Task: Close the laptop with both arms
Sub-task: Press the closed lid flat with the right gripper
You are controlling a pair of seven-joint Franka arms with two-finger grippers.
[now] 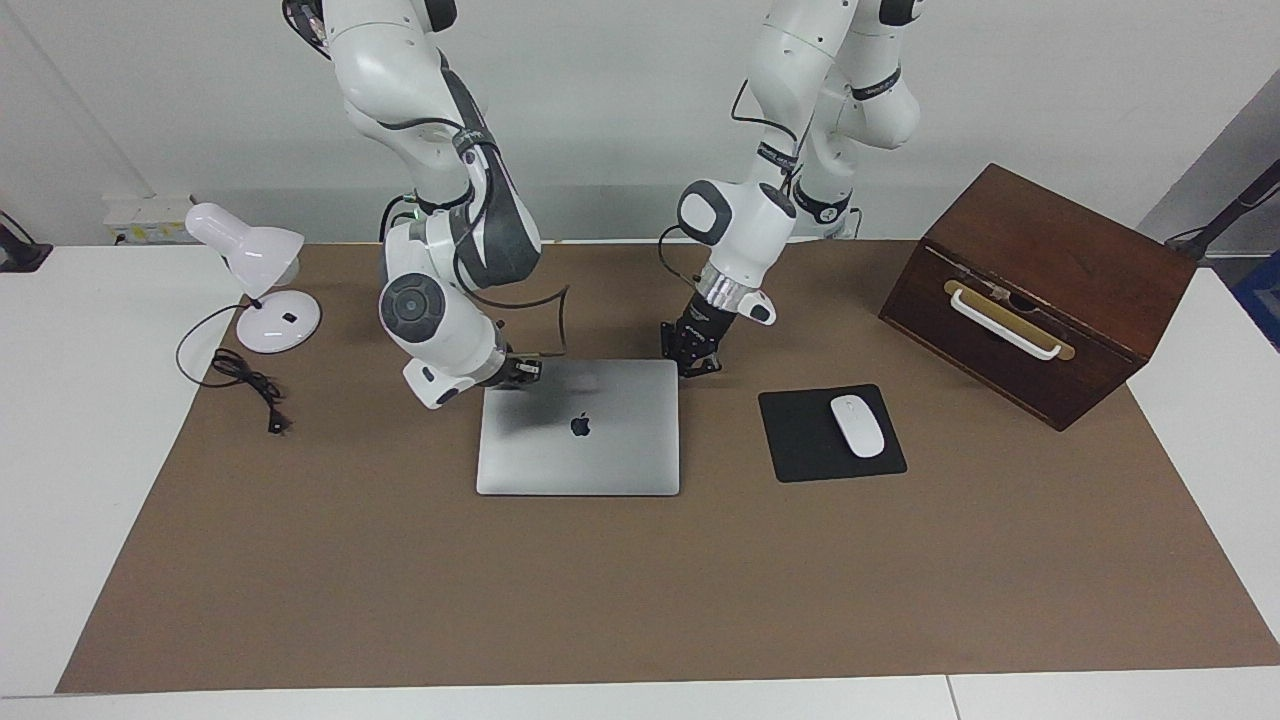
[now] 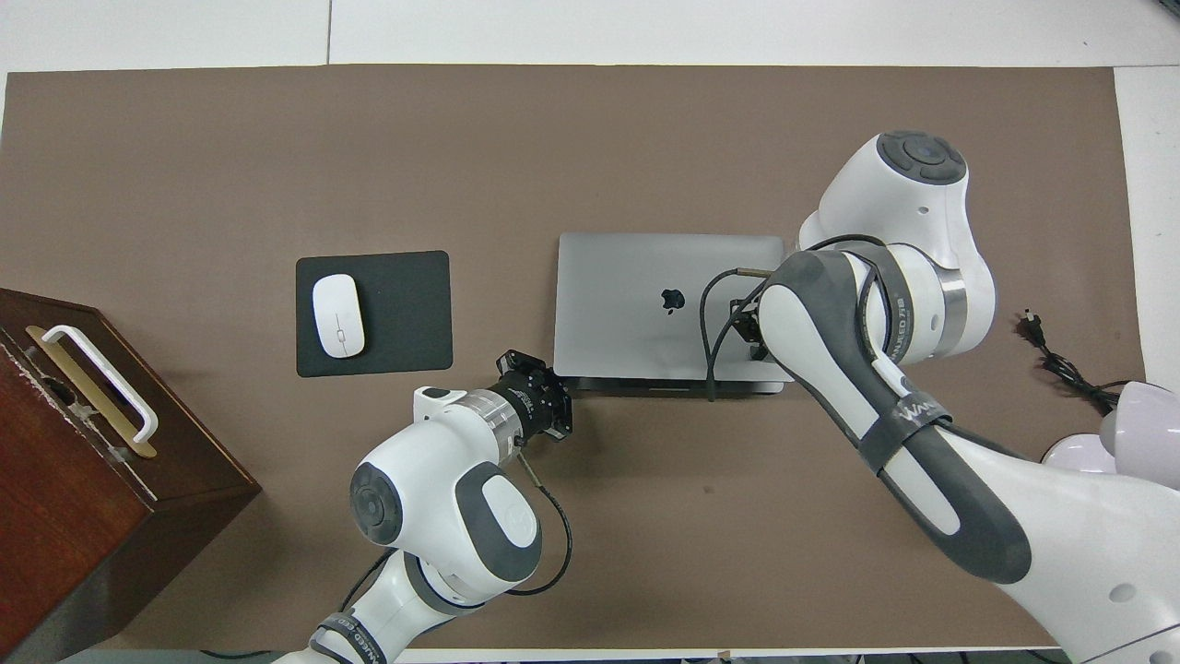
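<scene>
The laptop (image 1: pixel 578 427) lies in the middle of the brown mat (image 1: pixel 640 580), lid partly open, beside the black mouse pad (image 1: pixel 831 433) and toward the right arm's end from it.

The left gripper (image 1: pixel 692 360) stands at the lid's robot-side corner nearest the mouse pad; the right gripper (image 1: pixel 522 370) is at the other robot-side corner. Whether either gripper's jaws are spread or clenched cannot be told.

Risks, as judgement:
- Continued downward pressure on a partly open lid may stress the hinge or slide the laptop.
- A sideways retreat may drag a corner toward the mouse (image 1: pixel 858 425).

The overhead view shows a dark base edge below the lid; the right arm's forearm hides that gripper there — the facing view shows it.
</scene>
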